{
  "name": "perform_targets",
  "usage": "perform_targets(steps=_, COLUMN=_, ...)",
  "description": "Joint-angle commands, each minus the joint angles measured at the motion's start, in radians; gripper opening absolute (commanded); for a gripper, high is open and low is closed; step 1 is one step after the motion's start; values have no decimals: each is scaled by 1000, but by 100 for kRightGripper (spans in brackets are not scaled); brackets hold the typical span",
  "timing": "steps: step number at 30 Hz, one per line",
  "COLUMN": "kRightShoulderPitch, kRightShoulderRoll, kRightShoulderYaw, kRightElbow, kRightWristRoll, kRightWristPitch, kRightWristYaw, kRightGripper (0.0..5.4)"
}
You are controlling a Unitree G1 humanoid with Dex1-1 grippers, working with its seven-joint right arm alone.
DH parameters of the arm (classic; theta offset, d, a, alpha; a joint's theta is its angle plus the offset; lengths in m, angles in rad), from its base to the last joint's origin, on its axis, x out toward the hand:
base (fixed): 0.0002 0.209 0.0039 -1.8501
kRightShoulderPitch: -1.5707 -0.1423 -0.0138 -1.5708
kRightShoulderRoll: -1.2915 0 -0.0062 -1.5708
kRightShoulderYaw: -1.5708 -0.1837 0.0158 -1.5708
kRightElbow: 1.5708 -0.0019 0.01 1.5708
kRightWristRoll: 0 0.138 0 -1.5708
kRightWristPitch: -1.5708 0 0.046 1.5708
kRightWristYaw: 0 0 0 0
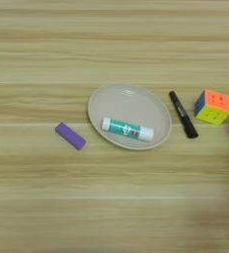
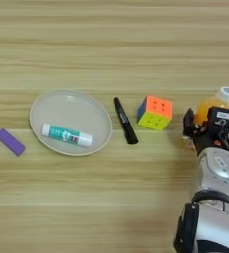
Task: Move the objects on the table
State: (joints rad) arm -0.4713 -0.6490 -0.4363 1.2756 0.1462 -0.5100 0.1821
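Wood-grain light-brown table (image 2: pixel 111 44) fills frame. Lower right: silver forearm's black two-finger gripper (image 2: pixel 208 129), fingers around the orange drink bottle with white cap (image 2: pixel 216 102), which is upright. Multicoloured puzzle cube (image 2: pixel 155 112) sits left of gripper.

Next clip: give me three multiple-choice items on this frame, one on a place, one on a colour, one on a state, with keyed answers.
1. Where does the white-and-teal tube lie?
A. on the bare table
B. in the plate
C. on the cube

2. What colour is the small block left of the plate?
A. purple
B. red
C. green

3. How does the black marker pen rest?
A. upright
B. held in the claw
C. flat on the table

Answers: 1 B, the plate's rim surrounds it; 2 A, it is plainly purple; 3 C, it lies lengthwise between plate and puzzle cube.
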Motion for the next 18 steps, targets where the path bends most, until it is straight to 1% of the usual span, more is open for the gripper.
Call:
perform_targets(steps=1, kRightShoulderPitch=-55, kRightShoulderRoll=-27, kRightShoulderYaw=10, kRightElbow=-31, kRightWristRoll=-3, kRightWristPitch=3, kRightWristYaw=-10, kRightGripper=343)
perform_targets(steps=4, kRightShoulderPitch=-52, kRightShoulderRoll=-25, kRightShoulderYaw=18, kRightElbow=-32, kRightWristRoll=-8, kRightWristPitch=0, kRightWristYaw=-11, kRightGripper=343)
perform_targets(steps=5, kRightShoulderPitch=-51, kRightShoulderRoll=-24, kRightShoulderYaw=22, kRightElbow=-34, kRightWristRoll=-12, kRightWristPitch=-4, kRightWristYaw=-12, kRightGripper=371)
perform_targets(steps=7, kRightShoulderPitch=-49, kRightShoulderRoll=-22, kRightShoulderYaw=30, kRightElbow=-40, kRightWristRoll=-17, kRightWristPitch=-12, kRightWristYaw=-14, kRightGripper=388)
perform_targets(steps=10, kRightShoulderPitch=-47, kRightShoulderRoll=-18, kRightShoulderYaw=34, kRightElbow=-51, kRightWristRoll=-17, kRightWristPitch=-24, kRightWristYaw=-15, kRightGripper=428)
perform_targets(steps=12, kRightShoulderPitch=-44, kRightShoulderRoll=-16, kRightShoulderYaw=37, kRightElbow=-57, kRightWristRoll=-15, kRightWristPitch=-29, kRightWristYaw=-15, kRightGripper=442)
perform_targets(steps=13, kRightShoulderPitch=-43, kRightShoulderRoll=-15, kRightShoulderYaw=38, kRightElbow=-59, kRightWristRoll=-14, kRightWristPitch=-32, kRightWristYaw=-15, kRightGripper=462)
perform_targets(steps=18, kRightShoulderPitch=-38, kRightShoulderRoll=-15, kRightShoulderYaw=34, kRightElbow=-70, kRightWristRoll=-8, kRightWristPitch=-40, kRightWristYaw=-16, kRightGripper=518)
